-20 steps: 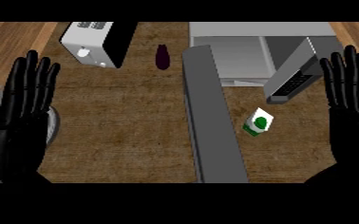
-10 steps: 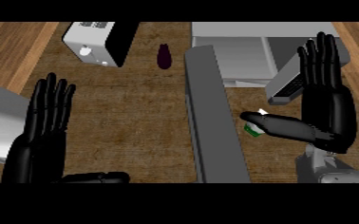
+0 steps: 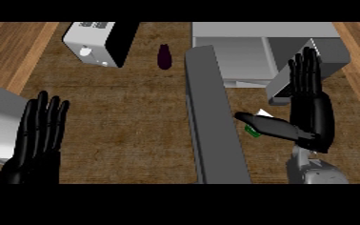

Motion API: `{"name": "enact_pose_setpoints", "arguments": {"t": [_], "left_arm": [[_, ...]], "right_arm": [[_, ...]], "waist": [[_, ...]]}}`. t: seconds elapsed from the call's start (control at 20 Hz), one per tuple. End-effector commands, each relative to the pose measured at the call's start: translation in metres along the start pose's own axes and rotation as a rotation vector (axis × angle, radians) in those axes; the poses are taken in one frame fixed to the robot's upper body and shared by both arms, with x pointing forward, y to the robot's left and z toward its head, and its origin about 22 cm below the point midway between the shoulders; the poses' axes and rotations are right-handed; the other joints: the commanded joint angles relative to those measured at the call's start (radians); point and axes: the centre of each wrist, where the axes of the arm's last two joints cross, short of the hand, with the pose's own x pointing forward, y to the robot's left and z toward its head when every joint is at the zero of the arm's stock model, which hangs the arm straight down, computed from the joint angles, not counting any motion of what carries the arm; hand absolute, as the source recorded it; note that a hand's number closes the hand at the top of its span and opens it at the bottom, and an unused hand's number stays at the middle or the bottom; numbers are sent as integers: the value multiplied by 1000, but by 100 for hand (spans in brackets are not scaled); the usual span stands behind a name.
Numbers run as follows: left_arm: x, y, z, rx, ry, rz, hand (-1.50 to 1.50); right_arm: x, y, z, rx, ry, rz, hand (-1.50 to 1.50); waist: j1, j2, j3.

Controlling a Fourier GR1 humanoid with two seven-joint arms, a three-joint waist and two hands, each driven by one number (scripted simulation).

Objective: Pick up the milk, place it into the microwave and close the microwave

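Note:
The milk carton, white with a green label, stands on the counter just right of the microwave's open door, mostly hidden by my right thumb. My right hand hovers beside it, fingers straight and pointing away from me, thumb stretched left across the carton without curling round it. The microwave sits at the back right with its grey cavity exposed; the long grey door runs toward me. My left hand rests open at the lower left, fingers up.
A white toaster stands at the back left. A dark purple eggplant lies between the toaster and the microwave. A grey rim shows at the left edge.
My right hand has moved in from the right edge to the milk, its thumb now covering most of the carton. My left hand has dropped lower and slightly inward. The view has hardly shifted.

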Motion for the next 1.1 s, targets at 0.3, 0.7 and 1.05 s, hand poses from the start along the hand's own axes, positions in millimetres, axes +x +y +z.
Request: {"name": "enact_pose_setpoints", "arguments": {"t": [0.3, 0.7, 1.05], "left_arm": [[19, -20, 5, -27, 10, 12, -150], [25, -4, 41, -20, 32, 9, -150], [44, -30, 40, -9, 10, 24, -150]], "right_arm": [[-55, -26, 27, -31, 97, 33, -150], [-113, -43, 60, -64, 129, 100, -150], [-140, -58, 89, -97, 166, 74, -150]], "waist": [[-4, 1, 0], [4, 0, 0], [-1, 0, 1]]}}
